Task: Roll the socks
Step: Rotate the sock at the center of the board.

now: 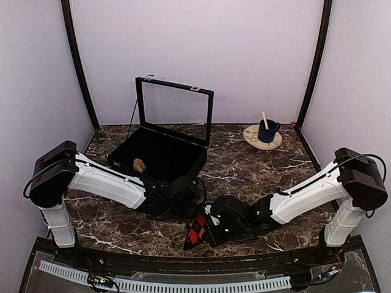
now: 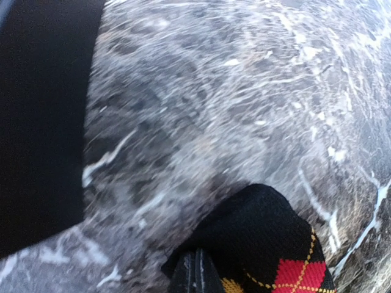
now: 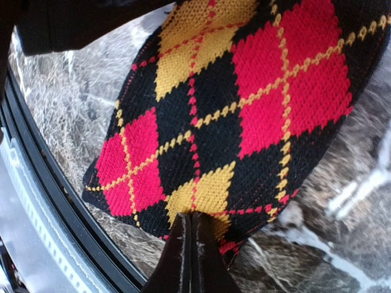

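Both arms extend low and inward to the socks (image 1: 195, 232) at the table's (image 1: 256, 171) near edge, centre.
Left gripper (image 2: 197, 274) and right gripper (image 3: 190, 241): jaws closed, tips meeting the fabric from opposite sides.

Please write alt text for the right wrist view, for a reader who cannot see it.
Black socks with red and yellow argyle diamonds fill most of the view, and the right gripper appears to pinch their near edge with shut jaws. Dark marbled table lies beneath, its black rim at left.
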You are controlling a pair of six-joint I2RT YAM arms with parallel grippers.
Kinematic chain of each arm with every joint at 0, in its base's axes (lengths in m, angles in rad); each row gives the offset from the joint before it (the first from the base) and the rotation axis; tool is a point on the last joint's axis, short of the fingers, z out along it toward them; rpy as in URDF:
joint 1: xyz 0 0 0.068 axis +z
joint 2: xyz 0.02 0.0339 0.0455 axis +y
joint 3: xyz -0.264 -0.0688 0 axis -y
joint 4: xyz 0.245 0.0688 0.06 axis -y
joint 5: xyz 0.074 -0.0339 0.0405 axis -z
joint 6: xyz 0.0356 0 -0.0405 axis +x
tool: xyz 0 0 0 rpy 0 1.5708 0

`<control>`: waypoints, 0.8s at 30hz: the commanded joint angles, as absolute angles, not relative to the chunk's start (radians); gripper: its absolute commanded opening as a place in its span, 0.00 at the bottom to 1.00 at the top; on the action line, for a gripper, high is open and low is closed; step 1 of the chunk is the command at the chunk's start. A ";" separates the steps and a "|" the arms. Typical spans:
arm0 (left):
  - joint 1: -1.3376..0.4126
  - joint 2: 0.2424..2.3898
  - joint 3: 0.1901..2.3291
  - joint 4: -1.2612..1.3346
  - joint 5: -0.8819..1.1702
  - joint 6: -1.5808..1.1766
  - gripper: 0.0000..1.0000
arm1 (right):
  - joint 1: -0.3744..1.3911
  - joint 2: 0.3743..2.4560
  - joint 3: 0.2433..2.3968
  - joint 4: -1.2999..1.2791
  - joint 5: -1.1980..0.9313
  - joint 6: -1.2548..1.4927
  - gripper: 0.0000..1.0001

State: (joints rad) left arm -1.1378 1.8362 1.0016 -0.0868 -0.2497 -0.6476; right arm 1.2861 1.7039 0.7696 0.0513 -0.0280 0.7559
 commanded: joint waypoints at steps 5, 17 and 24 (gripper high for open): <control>-1.133 1.935 1.084 -0.120 -0.115 -0.547 0.00 | 1.296 1.690 0.713 -0.065 0.094 0.868 0.00; -1.059 1.960 1.138 -0.130 -0.088 -0.488 0.00 | 1.265 1.632 0.678 -0.086 0.172 0.918 0.02; -1.023 1.956 1.210 -0.159 -0.077 -0.424 0.15 | 1.264 1.612 0.694 -0.061 0.147 0.868 0.07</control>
State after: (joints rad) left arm -1.0405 1.9533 1.1744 -0.0933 -0.0937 -0.4782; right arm 1.2713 1.6245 0.7082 -0.0048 0.1318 0.8978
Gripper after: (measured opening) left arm 0.101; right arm 0.047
